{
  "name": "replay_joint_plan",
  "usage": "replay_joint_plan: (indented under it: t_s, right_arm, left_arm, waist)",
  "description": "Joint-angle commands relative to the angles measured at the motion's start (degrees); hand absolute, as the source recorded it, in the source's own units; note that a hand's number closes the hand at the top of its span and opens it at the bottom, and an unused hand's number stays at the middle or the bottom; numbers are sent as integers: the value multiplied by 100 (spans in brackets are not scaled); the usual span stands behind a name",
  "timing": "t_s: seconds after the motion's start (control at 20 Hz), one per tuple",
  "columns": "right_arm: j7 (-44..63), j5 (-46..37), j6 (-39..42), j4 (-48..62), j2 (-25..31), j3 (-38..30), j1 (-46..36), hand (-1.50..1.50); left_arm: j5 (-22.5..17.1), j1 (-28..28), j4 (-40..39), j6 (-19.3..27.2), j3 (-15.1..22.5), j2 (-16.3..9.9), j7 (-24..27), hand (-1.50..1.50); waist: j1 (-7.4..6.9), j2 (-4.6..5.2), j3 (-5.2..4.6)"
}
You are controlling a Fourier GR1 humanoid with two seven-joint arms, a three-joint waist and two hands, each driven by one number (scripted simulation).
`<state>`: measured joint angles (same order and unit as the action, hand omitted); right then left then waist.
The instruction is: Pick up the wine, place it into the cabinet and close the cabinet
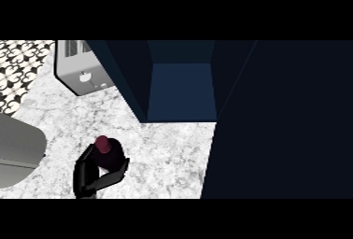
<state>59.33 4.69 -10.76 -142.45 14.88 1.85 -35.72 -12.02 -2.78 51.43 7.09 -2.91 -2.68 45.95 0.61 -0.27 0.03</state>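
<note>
A dark wine bottle with a maroon cap (103,148) is between the open fingers of the black robot hand (95,173) above the white marble counter (165,154), near the open dark-blue cabinet (180,88).

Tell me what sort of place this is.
Likely a kitchen: a marble-patterned counter, a toaster at the back, an open dark-blue cabinet, and a wine bottle between the left hand's open fingers.

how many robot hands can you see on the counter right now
1: the left hand, low on the marble counter, fingers open round the wine bottle. The right hand isn't visible.
</note>
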Motion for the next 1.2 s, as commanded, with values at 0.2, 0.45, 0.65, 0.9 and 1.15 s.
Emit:
replay_joint_plan:
  t_s: [0.2, 0.45, 0.65, 0.9, 1.15]
  right_arm:
    - [370, 613, 62, -729, 70, -305, 263, -150]
    - [414, 849, 110, -228, 192, -631, -72, -150]
    - [-29, 439, 119, -412, -113, -137, 447, -150]
    - [305, 808, 160, -178, 145, -514, 4, -150]
    - [452, 677, 33, -363, 132, -449, -137, -150]
  left_arm:
    - [309, -708, -146, -1005, 552, -325, -250, 150]
    - [391, -704, 296, -723, 605, -13, 67, 150]
    - [629, -633, 708, -495, 824, 153, 222, 150]
    - [421, -692, 2174, -562, 1167, 188, -1439, 150]
    - [144, -592, 3088, -206, 1683, 263, -1938, 150]
  waist:
    - [69, -4, 1]
    - [-44, 2, 0]
    - [-56, 8, -1]
    - [-67, -11, 3]
    - [-41, -8, -4]
